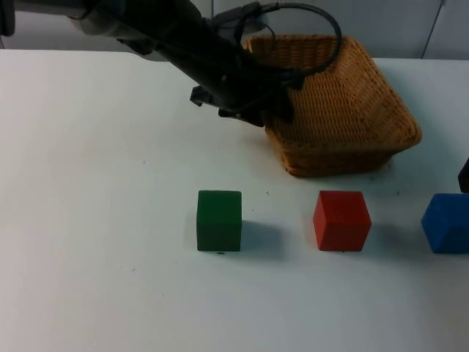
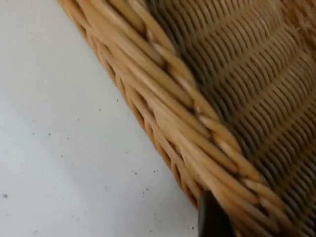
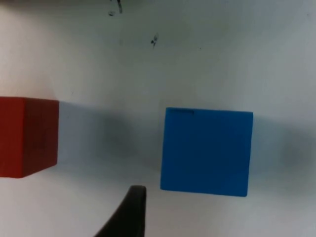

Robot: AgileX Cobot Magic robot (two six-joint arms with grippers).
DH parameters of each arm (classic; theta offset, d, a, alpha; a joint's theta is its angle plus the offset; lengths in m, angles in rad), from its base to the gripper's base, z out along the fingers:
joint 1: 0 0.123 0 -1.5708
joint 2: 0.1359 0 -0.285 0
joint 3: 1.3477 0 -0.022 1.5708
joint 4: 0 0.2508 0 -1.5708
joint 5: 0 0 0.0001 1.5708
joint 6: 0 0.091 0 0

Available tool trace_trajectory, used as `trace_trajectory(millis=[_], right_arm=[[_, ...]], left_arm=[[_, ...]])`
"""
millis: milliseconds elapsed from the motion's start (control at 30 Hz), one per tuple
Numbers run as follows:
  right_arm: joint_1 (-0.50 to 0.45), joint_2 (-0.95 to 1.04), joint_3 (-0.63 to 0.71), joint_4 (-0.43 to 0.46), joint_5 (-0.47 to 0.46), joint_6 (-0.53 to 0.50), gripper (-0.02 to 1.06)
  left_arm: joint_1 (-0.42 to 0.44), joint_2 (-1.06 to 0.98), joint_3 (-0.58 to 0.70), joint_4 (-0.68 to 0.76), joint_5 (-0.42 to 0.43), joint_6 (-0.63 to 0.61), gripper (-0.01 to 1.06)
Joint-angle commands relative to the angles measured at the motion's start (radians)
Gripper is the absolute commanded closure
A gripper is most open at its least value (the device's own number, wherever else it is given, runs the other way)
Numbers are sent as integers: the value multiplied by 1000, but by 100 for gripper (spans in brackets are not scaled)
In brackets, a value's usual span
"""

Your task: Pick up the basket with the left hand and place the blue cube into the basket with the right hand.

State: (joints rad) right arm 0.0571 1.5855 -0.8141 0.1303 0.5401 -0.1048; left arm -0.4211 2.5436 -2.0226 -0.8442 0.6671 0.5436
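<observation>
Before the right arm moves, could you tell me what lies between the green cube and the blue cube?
The red cube stands between the green cube and the blue cube in the top view, apart from both.

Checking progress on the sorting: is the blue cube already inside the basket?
No, the blue cube sits on the table, right of the red cube, outside the basket.

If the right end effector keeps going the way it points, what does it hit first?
Most likely the blue cube, which lies straight ahead on the white table; one black fingertip would pass beside it. Depth is unclear.
</observation>
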Motion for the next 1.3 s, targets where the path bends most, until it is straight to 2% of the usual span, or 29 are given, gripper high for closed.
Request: trace_trajectory(millis=[0, 300, 433, 467, 600, 667, 833, 1000, 1267], right_arm=[[3, 0, -6, 2, -11, -1, 2], [3, 0, -6, 2, -13, -1, 2], [3, 0, -6, 2, -20, -1, 2], [3, 0, -6, 2, -20, -1, 2], [3, 0, -6, 2, -27, -1, 2], [3, 0, -6, 2, -29, -1, 2], [3, 0, -6, 2, -37, -1, 2], [3, 0, -6, 2, -39, -1, 2], [3, 0, -6, 2, -39, -1, 2]], left_arm=[[-6, -7, -3, -13, -21, -5, 61], [-6, -7, -3, -48, -90, -31, 69], [-17, -7, -3, -61, -119, -31, 82], [-17, -7, -3, -61, -119, -31, 82], [-30, -7, -3, -63, -141, -31, 100], [-34, -7, -3, -63, -143, -31, 104], [-38, -7, -3, -64, -168, -59, 105], [-38, -7, -3, -64, -243, -165, 105], [-38, -14, -3, -66, -227, -274, 105]])
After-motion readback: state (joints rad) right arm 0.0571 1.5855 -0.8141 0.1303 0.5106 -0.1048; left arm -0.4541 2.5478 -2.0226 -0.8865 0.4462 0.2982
